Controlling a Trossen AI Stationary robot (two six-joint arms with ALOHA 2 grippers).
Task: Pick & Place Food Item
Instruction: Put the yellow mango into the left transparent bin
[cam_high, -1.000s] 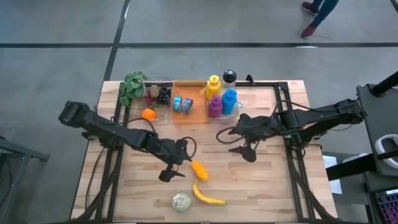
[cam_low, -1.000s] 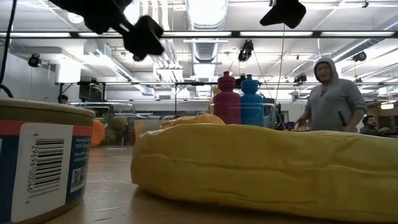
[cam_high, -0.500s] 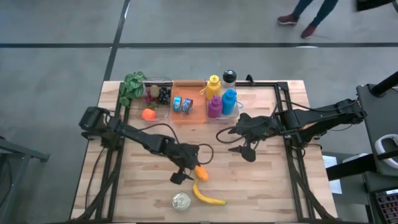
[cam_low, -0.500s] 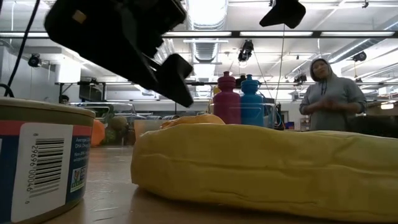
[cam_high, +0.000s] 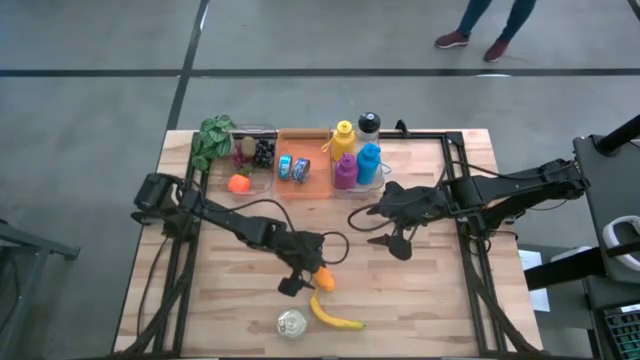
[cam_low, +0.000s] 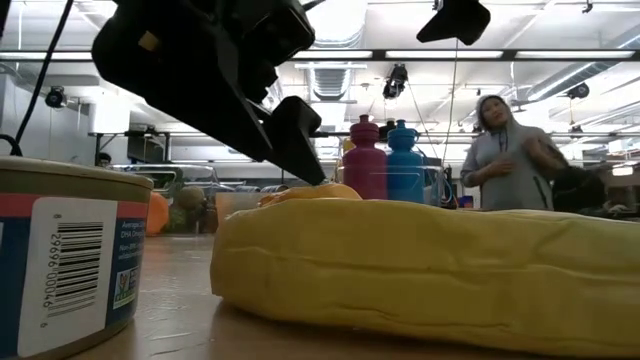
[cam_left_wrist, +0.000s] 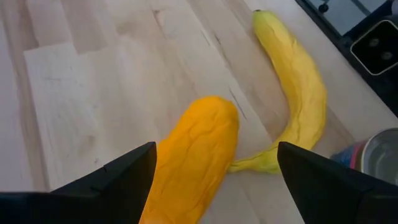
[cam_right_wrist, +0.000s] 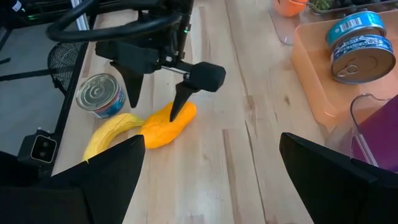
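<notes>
An orange, elongated food item (cam_left_wrist: 194, 160) lies on the wooden table (cam_high: 420, 300), next to a banana (cam_left_wrist: 298, 93) and a tin can (cam_high: 291, 323). My left gripper (cam_high: 303, 275) hangs open low over the orange item, slanting down. One finger (cam_right_wrist: 183, 99) stands on one side of the item and the other (cam_right_wrist: 132, 87) on the side nearer the can. In the left wrist view the item lies between the two fingers; I see no touch. My right gripper (cam_high: 381, 233) waits open, higher up, near the table's middle.
Along the far edge stand a leafy plant (cam_high: 212, 140), a clear bin with grapes and an orange fruit (cam_high: 250, 160), an orange tray with cans (cam_high: 300, 168) and several bottles (cam_high: 356, 155). A person (cam_low: 505, 150) stands beyond the table.
My left gripper has come down and moved toward the table's right edge, ending over the orange item with its fingers still open. The orange item, banana and can have not moved. The person beyond the table has shifted.
</notes>
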